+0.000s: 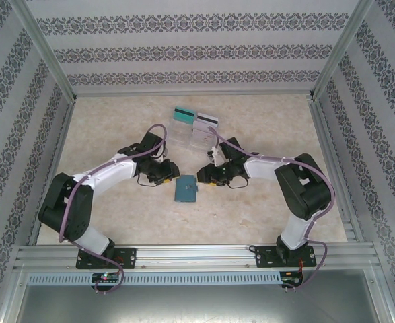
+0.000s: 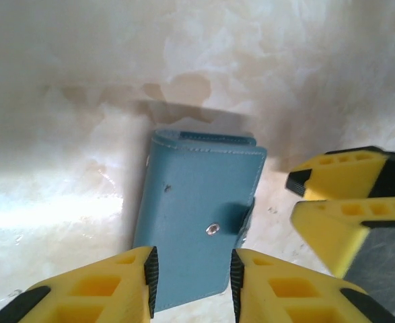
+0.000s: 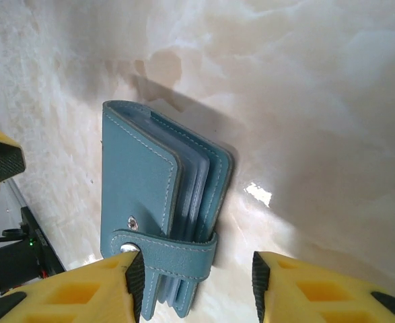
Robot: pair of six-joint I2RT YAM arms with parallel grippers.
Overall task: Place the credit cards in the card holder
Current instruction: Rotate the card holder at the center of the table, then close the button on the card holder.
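Observation:
The card holder (image 1: 185, 188), a teal-blue wallet, lies folded on the table between both grippers. In the left wrist view the card holder (image 2: 197, 208) lies cover up, its near end under my open left gripper (image 2: 190, 279). The right wrist view shows the card holder (image 3: 140, 188) from its open edge, with the clasp strap (image 3: 177, 259) wrapped round it. My right gripper (image 3: 198, 282) is open, one fingertip by the strap's snap. Two credit cards lie far back: a teal one (image 1: 184, 115) and a white one (image 1: 206, 120).
Clear plastic trays (image 1: 177, 136) (image 1: 200, 141) sit just behind the two grippers, in front of the cards. The right gripper's yellow fingers (image 2: 345, 195) are close at the right of the left wrist view. Metal frame rails and patterned walls enclose the table (image 1: 116, 202).

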